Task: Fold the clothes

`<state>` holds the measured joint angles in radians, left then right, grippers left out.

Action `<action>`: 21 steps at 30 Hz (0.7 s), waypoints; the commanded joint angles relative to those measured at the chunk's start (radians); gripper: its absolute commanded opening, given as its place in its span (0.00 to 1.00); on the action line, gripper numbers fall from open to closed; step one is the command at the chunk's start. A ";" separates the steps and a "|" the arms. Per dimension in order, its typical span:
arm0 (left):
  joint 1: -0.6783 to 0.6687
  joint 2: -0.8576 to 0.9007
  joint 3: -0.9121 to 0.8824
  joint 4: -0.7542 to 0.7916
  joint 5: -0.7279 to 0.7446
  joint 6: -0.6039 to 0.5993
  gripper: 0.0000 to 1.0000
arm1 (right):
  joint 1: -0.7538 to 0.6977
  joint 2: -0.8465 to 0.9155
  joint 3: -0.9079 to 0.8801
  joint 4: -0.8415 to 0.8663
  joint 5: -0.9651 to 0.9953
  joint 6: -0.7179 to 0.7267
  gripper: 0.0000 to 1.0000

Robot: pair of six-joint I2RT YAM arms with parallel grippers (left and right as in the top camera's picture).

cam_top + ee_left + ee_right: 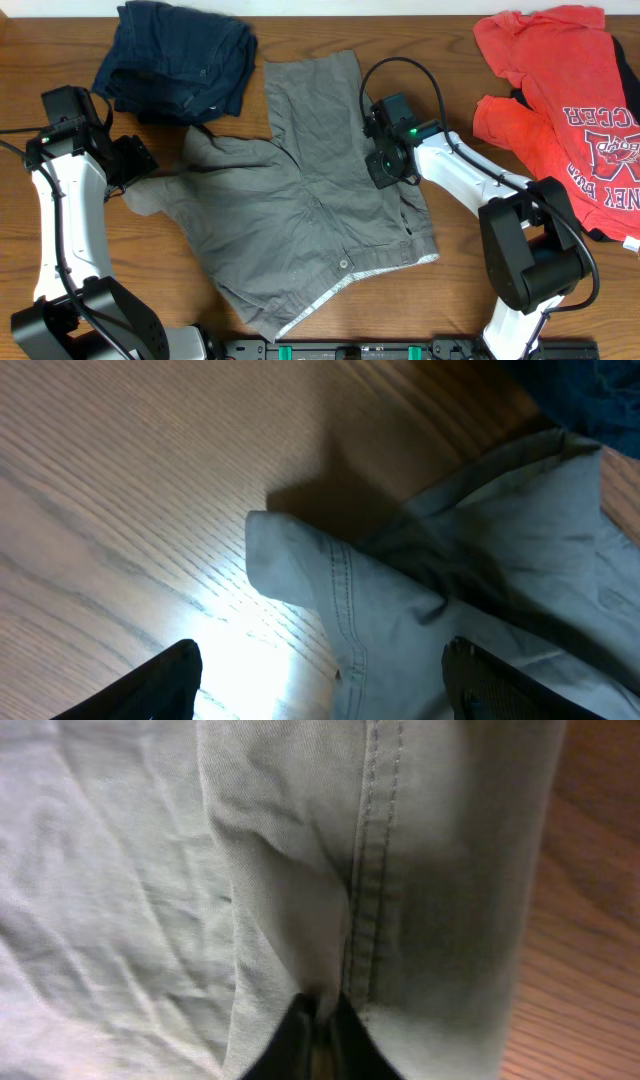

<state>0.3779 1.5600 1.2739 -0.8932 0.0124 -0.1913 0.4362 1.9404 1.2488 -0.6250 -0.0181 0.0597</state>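
While the shorts (pixel 300 210) lie spread across the middle of the table (pixel 50 40), waistband toward the near edge and 1 leg reaching the far edge, the right fingers (pixel 300 1055) are pressed together, pinching a raised fold beside a double-stitched seam on the shorts' right side. Left fingers (pixel 165 680) are spread apart at the shorts' left hem, gripping nothing. Navy garment (pixel 175 60) at far left corner, red T-shirt (pixel 560 90) at far right corner.
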 commanded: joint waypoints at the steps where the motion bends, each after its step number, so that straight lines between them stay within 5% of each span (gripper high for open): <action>1: 0.002 -0.011 -0.006 0.002 0.008 -0.009 0.78 | 0.000 0.003 -0.002 0.001 0.119 0.038 0.01; 10: -0.050 -0.011 -0.006 0.034 0.007 -0.009 0.77 | -0.143 0.002 0.014 0.059 0.188 0.039 0.01; 21: -0.136 -0.011 -0.006 0.095 0.007 -0.008 0.77 | -0.345 0.009 0.014 0.337 0.004 -0.037 0.01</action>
<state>0.2638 1.5600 1.2739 -0.8055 0.0200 -0.1913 0.1055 1.9404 1.2499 -0.3256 0.0166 0.0547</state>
